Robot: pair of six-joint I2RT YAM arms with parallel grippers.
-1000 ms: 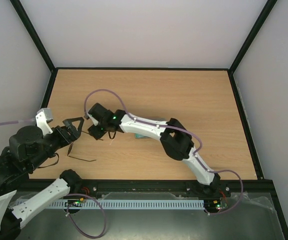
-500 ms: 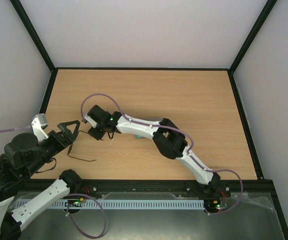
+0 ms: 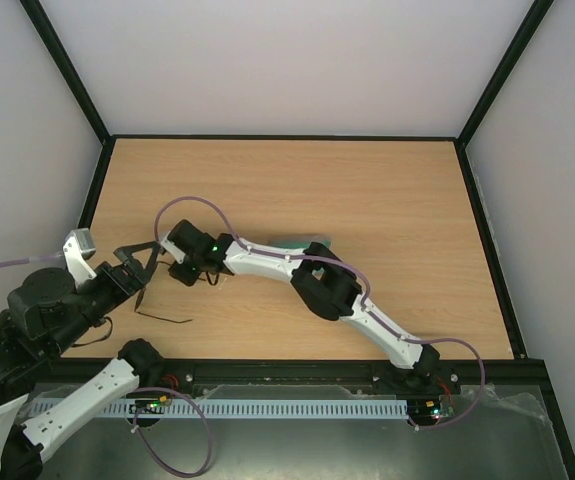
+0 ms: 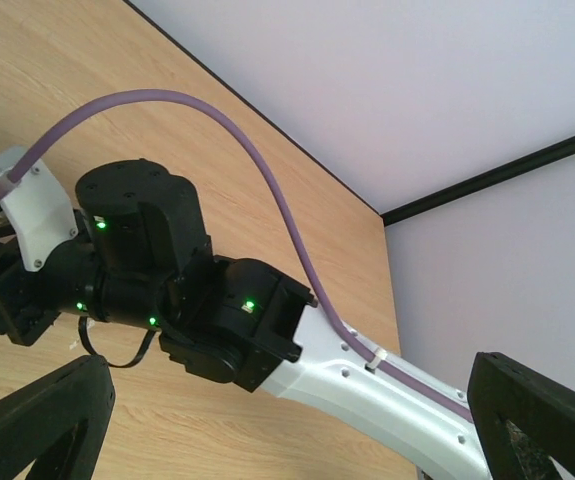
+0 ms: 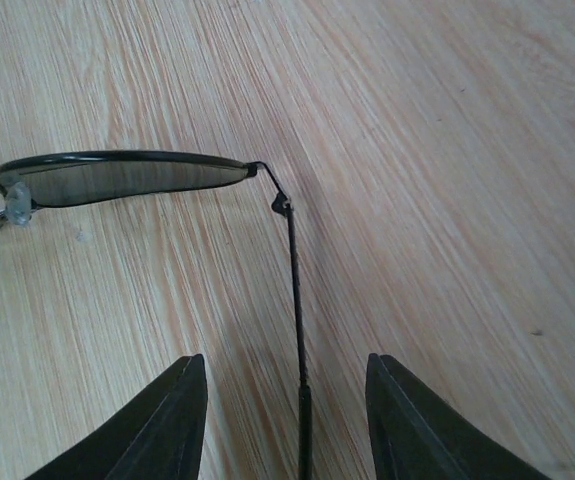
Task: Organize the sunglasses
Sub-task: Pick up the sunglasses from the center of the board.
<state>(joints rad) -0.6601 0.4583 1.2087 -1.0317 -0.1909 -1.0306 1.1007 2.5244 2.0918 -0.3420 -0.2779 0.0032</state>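
The sunglasses [image 5: 117,178] lie on the wooden table, a thin black frame with a dark lens. One slim arm [image 5: 296,300] runs straight back between my right gripper's fingers. My right gripper [image 5: 285,365] is open just above the table and astride that arm without touching it. In the top view the sunglasses [image 3: 167,319] show as fine dark lines at the front left. My right gripper [image 3: 174,270] reaches far left, close to my left gripper [image 3: 150,266]. My left gripper [image 4: 292,370] is open and empty, looking at the right arm's wrist [image 4: 147,260].
A grey-green case [image 3: 297,243] lies at mid-table, partly hidden behind the right arm. The right arm's purple cable [image 3: 192,203] loops above its wrist. The table's black left rail [image 3: 95,190] runs close to both grippers.
My right gripper has moved left toward my left gripper. My left arm drew back slightly to the left early on. The sunglasses have not moved.
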